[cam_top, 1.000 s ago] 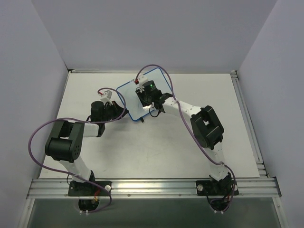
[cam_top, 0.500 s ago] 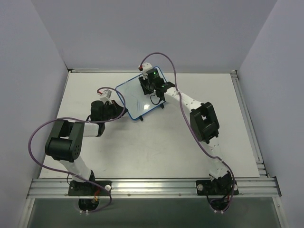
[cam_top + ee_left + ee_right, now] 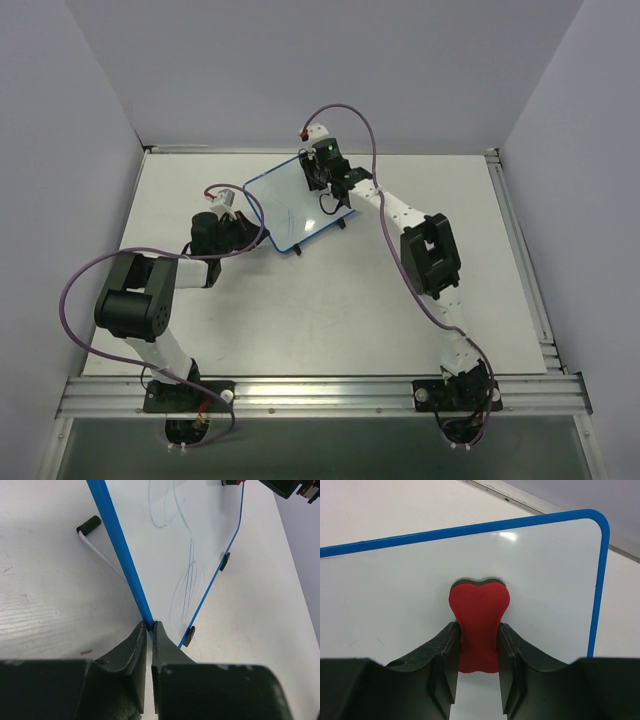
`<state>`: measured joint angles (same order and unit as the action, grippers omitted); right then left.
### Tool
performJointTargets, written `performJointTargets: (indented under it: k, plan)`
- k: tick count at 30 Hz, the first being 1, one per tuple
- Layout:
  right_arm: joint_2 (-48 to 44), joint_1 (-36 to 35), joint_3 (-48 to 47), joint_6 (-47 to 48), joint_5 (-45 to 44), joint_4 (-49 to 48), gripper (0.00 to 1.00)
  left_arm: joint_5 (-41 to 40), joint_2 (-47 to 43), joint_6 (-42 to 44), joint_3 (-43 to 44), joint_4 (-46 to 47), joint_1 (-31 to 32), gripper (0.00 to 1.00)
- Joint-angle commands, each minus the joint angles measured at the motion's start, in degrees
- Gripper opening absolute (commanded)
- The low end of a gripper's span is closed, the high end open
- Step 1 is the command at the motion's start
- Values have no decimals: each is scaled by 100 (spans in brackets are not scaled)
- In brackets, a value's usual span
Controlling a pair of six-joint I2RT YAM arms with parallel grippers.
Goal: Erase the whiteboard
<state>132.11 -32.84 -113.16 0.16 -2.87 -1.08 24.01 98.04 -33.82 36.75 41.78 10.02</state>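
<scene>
Left hand (image 3: 151, 626) astride whiteboard (image 3: 200, 525) rim

The right gripper (image 3: 479, 628) slid the red eraser (image 3: 479, 612) from the middle of the whiteboard (image 3: 395, 580) to its far corner.

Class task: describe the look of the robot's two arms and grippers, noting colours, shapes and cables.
The left arm and right arm have white links joined by bulky black joint housings. A purple cable loops along each. The left gripper and right gripper have dark, tapering fingers. A green light glows on the right wrist.
</scene>
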Motion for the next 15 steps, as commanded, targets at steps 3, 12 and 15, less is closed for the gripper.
performJointTargets:
  k: [3, 12, 15]
  plan:
    - [394, -653, -4, 36, 49, 196, 5, 130, -66, 218, 95, 32, 35, 2]
    - [140, -1075, 328, -16, 129, 135, 5, 130, -74, 227, 95, 32, 26, 2]
    - [8, -1005, 610, -16, 42, -138, 5, 130, -74, 218, 95, 41, 26, 2]
